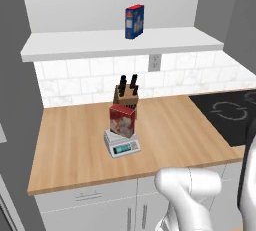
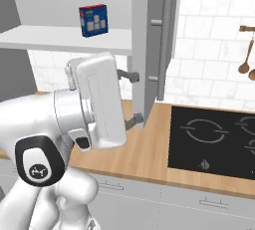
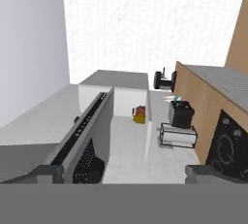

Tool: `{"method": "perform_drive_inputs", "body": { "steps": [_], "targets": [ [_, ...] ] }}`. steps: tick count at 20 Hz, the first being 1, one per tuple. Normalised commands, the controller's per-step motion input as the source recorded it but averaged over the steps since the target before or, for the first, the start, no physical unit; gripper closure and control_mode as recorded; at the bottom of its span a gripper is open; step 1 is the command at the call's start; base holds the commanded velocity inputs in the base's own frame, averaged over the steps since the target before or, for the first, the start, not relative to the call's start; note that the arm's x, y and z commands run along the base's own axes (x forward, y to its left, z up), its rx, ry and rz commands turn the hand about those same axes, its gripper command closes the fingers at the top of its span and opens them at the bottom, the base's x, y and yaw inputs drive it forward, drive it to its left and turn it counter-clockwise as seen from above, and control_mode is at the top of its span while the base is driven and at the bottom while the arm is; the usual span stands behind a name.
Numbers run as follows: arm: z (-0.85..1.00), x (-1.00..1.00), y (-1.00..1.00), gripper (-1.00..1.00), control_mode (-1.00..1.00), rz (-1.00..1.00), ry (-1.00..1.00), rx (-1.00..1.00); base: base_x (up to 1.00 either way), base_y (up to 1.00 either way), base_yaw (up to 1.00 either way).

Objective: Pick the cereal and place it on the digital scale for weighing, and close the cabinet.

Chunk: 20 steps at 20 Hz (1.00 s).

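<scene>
The cereal (image 1: 122, 120) stands upright on the digital scale (image 1: 121, 144), long axis vertical, its pictured front turned toward the counter's (image 1: 75, 145) front edge, just ahead of a knife block (image 1: 126, 95). The pincer (image 2: 135, 98) is open and empty, fingers one above the other by the open cabinet (image 2: 149, 40) door. A blue box (image 1: 134, 21) stands on the shelf.

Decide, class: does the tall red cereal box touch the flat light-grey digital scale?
Touching. In the left base view the red cereal box stands upright on the light-grey digital scale, its bottom edge meeting the platform with no gap.
</scene>
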Motion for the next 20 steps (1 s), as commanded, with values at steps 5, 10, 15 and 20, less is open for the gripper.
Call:
{"method": "perform_drive_inputs", "body": {
  "steps": [5,10,15,20],
  "targets": [
    [0.0,0.0,-0.32,-1.0,-1.0,-0.08,-0.17,0.09,0.0,0.0,0.0],
    [0.01,0.08,-0.24,-1.0,-1.0,-0.09,-0.05,0.05,0.0,0.0,0.0],
    [0.01,0.02,-0.16,-1.0,-1.0,-0.01,0.0,0.05,0.0,0.0,0.0],
    [0.0,0.04,-0.13,-1.0,-1.0,0.0,0.0,0.03,0.0,0.0,0.0]
  ]
}}
